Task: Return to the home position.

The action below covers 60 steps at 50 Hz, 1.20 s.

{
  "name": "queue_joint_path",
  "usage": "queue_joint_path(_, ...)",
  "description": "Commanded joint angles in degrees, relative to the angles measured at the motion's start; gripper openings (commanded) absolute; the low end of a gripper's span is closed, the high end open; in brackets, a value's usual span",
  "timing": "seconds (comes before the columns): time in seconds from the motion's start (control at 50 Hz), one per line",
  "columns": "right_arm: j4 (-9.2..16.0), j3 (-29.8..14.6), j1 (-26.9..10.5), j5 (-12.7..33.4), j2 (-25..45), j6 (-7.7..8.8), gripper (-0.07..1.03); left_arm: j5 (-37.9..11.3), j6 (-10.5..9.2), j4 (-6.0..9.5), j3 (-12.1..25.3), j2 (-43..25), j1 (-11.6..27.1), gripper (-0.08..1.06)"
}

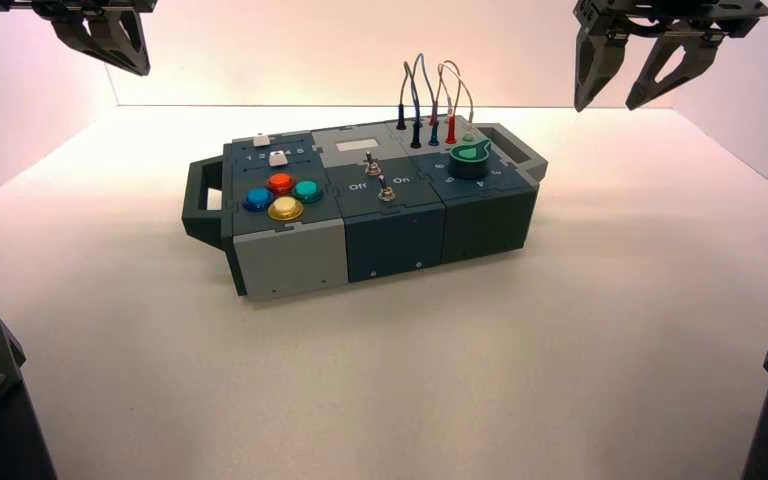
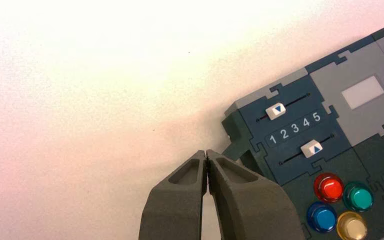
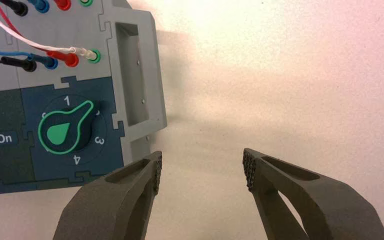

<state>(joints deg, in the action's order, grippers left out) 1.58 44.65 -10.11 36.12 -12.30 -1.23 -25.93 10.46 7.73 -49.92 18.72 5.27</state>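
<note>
High view: the box [image 1: 360,210] stands on the white worktop [image 1: 560,350], its handles at either end. Left gripper [image 1: 118,45] hangs raised above the far left of the worktop, fingers [image 2: 230,190] pressed together and holding nothing; its wrist view shows two white sliders [image 2: 276,110] flanking a 1–5 scale, beside red [image 2: 330,188], green [image 2: 358,196], blue [image 2: 322,217] and yellow [image 2: 352,226] buttons. Right gripper [image 1: 635,75] hangs raised above the far right, fingers [image 3: 130,192] spread wide and empty; its wrist view shows the green knob [image 3: 66,130] and plugged wires [image 3: 55,55].
</note>
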Motion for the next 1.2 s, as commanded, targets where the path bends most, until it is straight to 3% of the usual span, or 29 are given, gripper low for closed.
queue_joint_path(0.02, 0.2, -1.7, 0.0, -0.1, -0.6, -0.09, 0.84, 0.2, 0.09, -0.09, 1.6, 1.0, 0.1, 0.00)
queue_joint_path(0.44, 0.2, -1.9, 0.0, 0.1, -1.1, -0.18, 0.82, 0.3, 0.18, -0.18, 1.7, 1.4, 0.1, -0.02)
queue_joint_path(0.52, 0.4, -1.8, 0.0, 0.0, -1.9, -0.18, 0.72, 0.4, 0.26, -0.18, 1.6, 1.8, 0.1, -0.03)
queue_joint_path(0.64, 0.4, -1.4, 0.0, 0.0, -3.7, 0.18, 0.40, 0.5, 0.62, -0.26, 1.5, 3.0, 0.1, -0.03)
queue_joint_path(0.68, 0.4, -1.3, -0.1, -0.1, -4.5, 0.26, 0.36, 0.5, 0.62, -0.18, 1.5, 4.0, 0.1, -0.03)
queue_joint_path(0.9, 0.5, 1.2, -0.3, -1.4, -13.4, 0.00, 0.25, 1.1, 0.62, -0.18, 0.0, 11.6, 0.1, -0.03)
queue_joint_path(1.2, 3.9, 6.1, -0.3, -0.1, -28.8, -0.26, 0.19, 0.2, -0.35, 0.18, -3.0, 26.0, 0.6, -0.03)
